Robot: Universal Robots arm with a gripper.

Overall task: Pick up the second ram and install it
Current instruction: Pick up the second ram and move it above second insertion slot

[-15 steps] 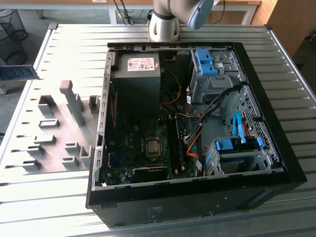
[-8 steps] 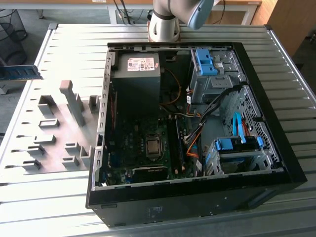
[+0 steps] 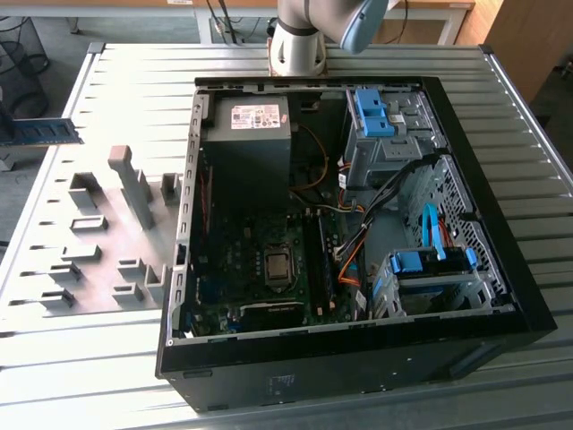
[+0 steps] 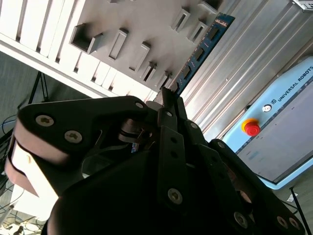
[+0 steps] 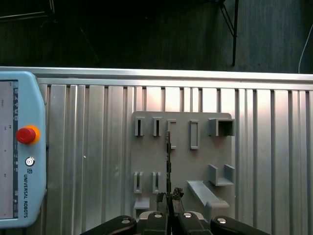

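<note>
The tool (image 5: 169, 197) is closed tight on the second ram (image 5: 168, 157), with its black fingers (image 5: 157, 198) meeting on one end of the stick. The rest of the stick juts out past the fingertips. In the first wrist view the stick shows edge-on as a thin dark line. In the second wrist view its blue-green face and row of black chips (image 4: 201, 54) are turned to the camera.

The tool hangs well above the surface (image 5: 98, 147) and points down toward it, so the ram is held in the air and touches nothing else. Below it lies the grey holder plate (image 5: 190, 166) with its slots and blocks. In the first wrist view the stick's free end lines up with the plate's slotted row. A light-blue teach pendant (image 5: 19, 196) with a red stop button (image 5: 27, 134) lies on the surface beside the plate, a little apart from it.

In the exterior view the arm's base (image 3: 300, 45) stands at the far side of the surface, behind the open computer case (image 3: 313, 381). A blue-capped joint (image 3: 363, 22) sits above the base, where the arm leaves the picture. The case lies on its side toward the exterior view's right, right beside the plate, with its board and light-blue latches (image 3: 372, 112) exposed. At the exterior view's left edge a blue-green strip (image 3: 40, 133) with dark chips reaches in past the surface's rim. I cannot tell whether it is the held stick.
</note>
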